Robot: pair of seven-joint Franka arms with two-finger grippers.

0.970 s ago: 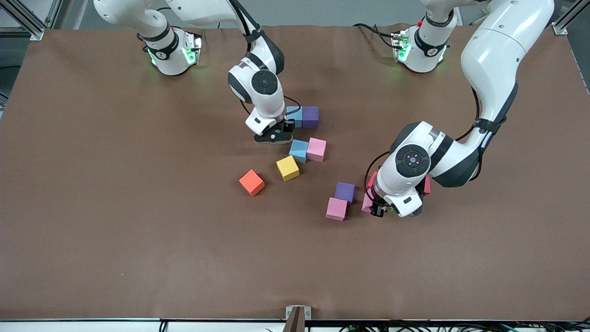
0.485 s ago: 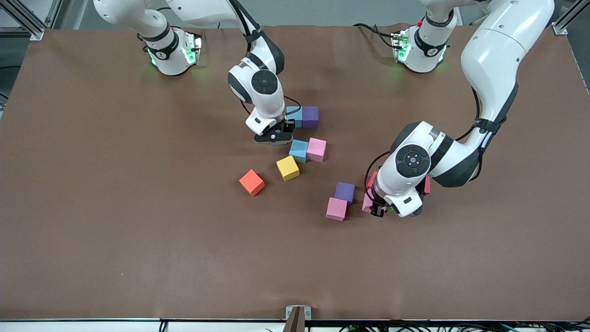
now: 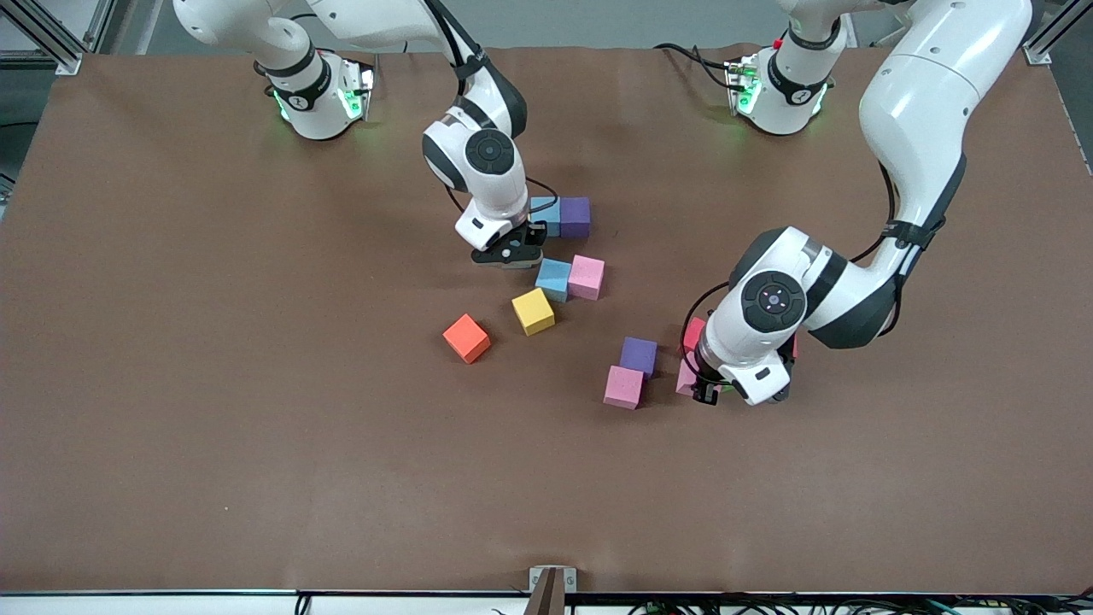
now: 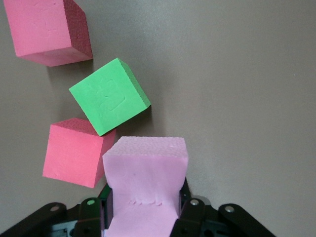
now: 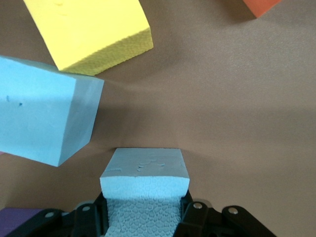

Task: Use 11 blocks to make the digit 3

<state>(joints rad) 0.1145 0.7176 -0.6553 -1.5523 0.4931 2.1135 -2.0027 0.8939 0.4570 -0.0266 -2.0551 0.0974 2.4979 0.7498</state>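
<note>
The right end effector (image 5: 145, 212) grips a light blue block (image 5: 145, 185) between its fingers, just above the brown worktop (image 5: 237, 98). Near it sit a second light blue block (image 5: 44, 116) and a yellow block (image 5: 89, 29). An orange block's (image 5: 259, 6) corner shows at the edge.

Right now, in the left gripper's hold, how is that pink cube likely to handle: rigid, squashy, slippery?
Probably squashy: the pink cube is pinched visibly narrower where the left gripper clamps it. Its grainy, matte foam face suggests little slipping. Likely light, though that is a guess from the material.
</note>
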